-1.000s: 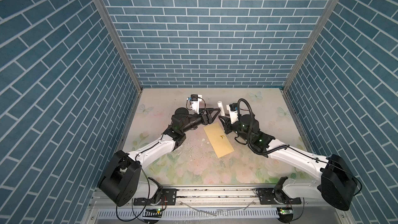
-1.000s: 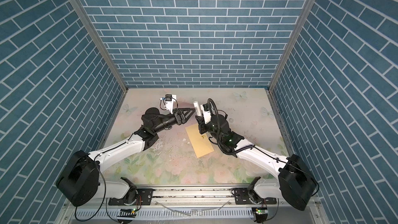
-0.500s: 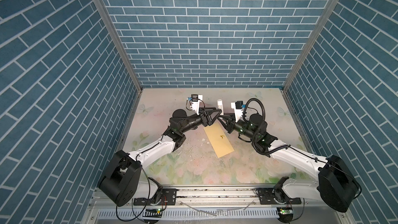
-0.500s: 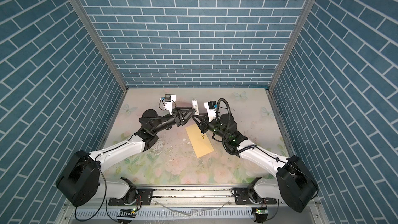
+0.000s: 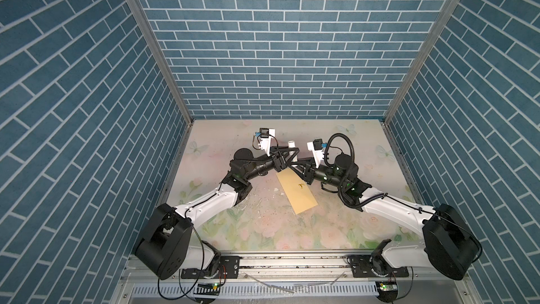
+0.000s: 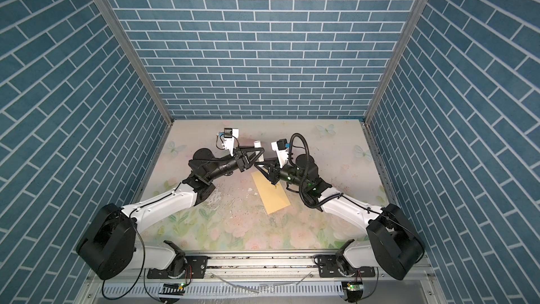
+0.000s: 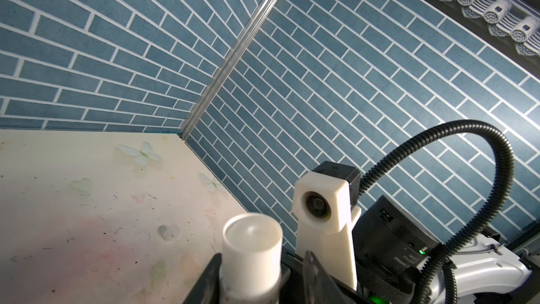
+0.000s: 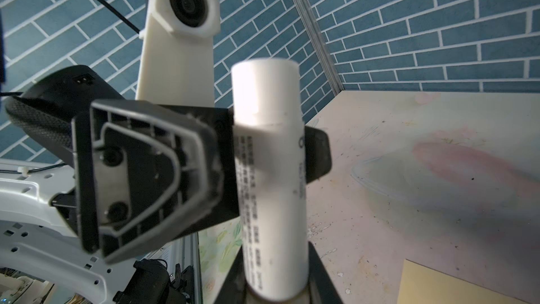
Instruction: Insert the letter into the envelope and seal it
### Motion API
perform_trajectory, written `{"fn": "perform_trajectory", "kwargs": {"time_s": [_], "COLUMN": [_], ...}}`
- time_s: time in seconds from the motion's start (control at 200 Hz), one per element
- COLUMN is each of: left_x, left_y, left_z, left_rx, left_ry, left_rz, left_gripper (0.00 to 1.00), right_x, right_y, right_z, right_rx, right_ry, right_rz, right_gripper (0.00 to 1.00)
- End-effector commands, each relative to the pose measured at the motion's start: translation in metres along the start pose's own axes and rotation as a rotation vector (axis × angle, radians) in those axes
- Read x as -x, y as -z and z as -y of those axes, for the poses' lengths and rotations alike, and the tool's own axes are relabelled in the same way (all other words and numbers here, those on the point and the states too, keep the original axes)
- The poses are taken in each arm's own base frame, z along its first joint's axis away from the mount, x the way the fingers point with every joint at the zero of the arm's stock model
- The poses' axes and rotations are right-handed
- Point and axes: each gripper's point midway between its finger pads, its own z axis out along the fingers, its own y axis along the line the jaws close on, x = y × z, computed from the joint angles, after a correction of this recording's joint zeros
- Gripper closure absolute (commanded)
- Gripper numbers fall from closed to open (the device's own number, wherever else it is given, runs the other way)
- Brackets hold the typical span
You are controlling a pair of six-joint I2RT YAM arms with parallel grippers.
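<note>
Yellow envelope (image 5: 297,197) flat on table (image 5: 336,229) — far end under both jaws

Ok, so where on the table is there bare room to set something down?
Bare mat lies between the envelope and the front rail, and along the back wall. Crowded: the middle, where the left end effector and right end effector meet at the white tube by the envelope's far end.
</note>
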Motion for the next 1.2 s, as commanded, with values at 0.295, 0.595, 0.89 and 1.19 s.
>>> {"fn": "perform_trajectory", "kwargs": {"time_s": [0.295, 0.595, 0.89, 1.19], "left_x": [-0.01, -0.013, -0.023, -0.029], "left_y": [-0.002, -0.001, -0.001, -0.006], "left_z": [-0.003, -0.011, -0.034, -0.044], "left_rx": [-0.009, 0.044, 0.219, 0.26], "left_ry": [-0.004, -0.015, -0.041, -0.018], "left_rz": [-0.023, -0.034, -0.07, -0.074], "left_gripper": [0.71, 1.0, 1.0, 1.0], "right_x": [0.027, 0.029, 0.041, 0.056], "right_y": [-0.001, -0.001, 0.029, 0.036], "right_z": [-0.016, -0.007, 0.06, 0.056], "right_rx": [0.075, 0.027, -0.686, -1.124], "right_ry": [-0.007, -0.015, 0.209, 0.566], "right_rz": [0.061, 0.063, 0.052, 0.066], "right_gripper": [1.0, 1.0, 1.0, 1.0]}}
